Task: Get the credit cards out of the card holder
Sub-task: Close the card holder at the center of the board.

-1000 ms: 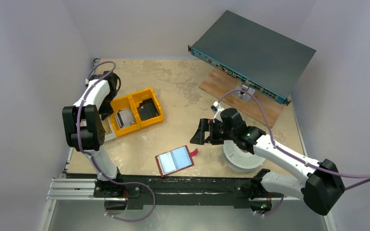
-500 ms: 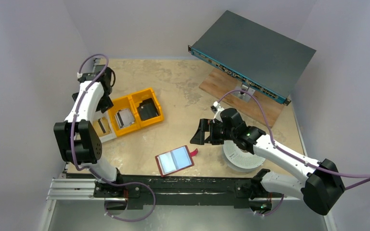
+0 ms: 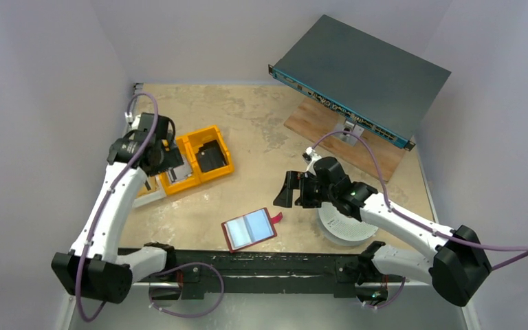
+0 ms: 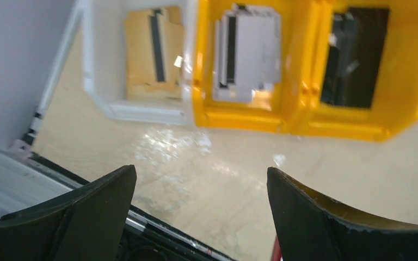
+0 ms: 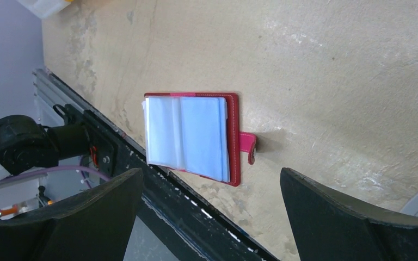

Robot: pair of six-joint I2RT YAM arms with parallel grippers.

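- L gripper (image 4: 200, 176): spread wide, gripping nothing; hangs above the bins, cam looking down twd them.
- Ahead of it in L wrist view: white bin (image 4: 136, 109) at left, touching yellow bin (image 4: 250, 117) (two compartments) at right.
- Inside white bin: golden-yellow credit card (image 4: 139, 54) w/ black stripe, lying flat. Maybe two yellow pieces overlapped, can't tell count.
- Inside yellow bin: silvery-grey cards in compartment next to white bin, black cards in far compartment.
- R gripper (image 3: 285, 190): also spread wide, empty; held above table right of centre, aimed twd card holder (image 5: 193, 136) but well apart from it.
- Re card holder: dark red, lying open and flat near front edge of table, close to black rail (image 3: 268, 263), betw. the two arm bases in top view.
- Facing up in it: pale blue-grey clear sleeves (image 5: 166, 130). Too pale to tell whether any cards sit inside.
- Sticking out on one short side, toward the R arm in top view: pink-red snap tab (image 5: 247, 145).
- Under R forearm: white perforated disc (image 3: 344, 230), flat on table.
- Further back at right: grey network switch (image 3: 364, 69), propped at a slant on wooden board (image 3: 323, 124).
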